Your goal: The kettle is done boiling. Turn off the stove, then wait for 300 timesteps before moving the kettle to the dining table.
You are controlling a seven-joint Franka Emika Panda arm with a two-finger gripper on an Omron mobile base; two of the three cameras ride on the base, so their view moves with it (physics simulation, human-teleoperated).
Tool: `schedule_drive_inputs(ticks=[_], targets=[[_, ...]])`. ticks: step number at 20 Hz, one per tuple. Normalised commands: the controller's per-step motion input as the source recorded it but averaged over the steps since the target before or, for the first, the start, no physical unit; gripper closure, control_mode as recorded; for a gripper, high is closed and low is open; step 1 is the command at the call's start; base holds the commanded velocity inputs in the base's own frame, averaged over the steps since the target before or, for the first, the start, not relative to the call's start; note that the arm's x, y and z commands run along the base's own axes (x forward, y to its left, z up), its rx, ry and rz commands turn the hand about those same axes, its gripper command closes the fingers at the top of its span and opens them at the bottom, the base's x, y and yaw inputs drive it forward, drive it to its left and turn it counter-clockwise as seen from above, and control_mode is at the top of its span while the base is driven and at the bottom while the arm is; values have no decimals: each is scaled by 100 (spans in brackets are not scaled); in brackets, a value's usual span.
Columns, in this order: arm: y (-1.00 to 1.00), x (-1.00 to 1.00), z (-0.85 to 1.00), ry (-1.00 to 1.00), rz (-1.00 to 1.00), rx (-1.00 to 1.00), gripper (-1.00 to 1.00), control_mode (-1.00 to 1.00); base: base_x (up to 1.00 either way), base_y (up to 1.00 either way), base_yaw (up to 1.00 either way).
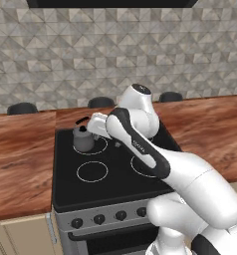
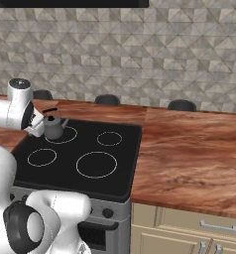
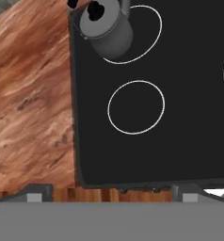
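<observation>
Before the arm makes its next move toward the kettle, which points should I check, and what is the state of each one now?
1. Kettle upright on the rear left burner of the stove: ok.
2. Gripper open: ok, its tips stand wide apart at the bottom of the hand view.
3. Gripper free of the kettle: ok, nothing sits between the tips; the kettle lies at the far edge of the hand view.
4. Kettle handle reachable from above: ok, nothing lies over it.
5. Stove knobs turned off: cannot tell, their positions are too small to read.
6. Burner under the kettle off: cannot tell, no glow shows, but that proves nothing.
</observation>
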Motion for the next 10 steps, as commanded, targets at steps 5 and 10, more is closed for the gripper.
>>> schedule_drive_inputs(ticks=[5, 10], targets=[[1, 17, -12, 0, 0, -2, -100, -100, 0, 0, 0], [6, 21, 0, 0, 0, -3, -100, -100, 0, 0, 0]])
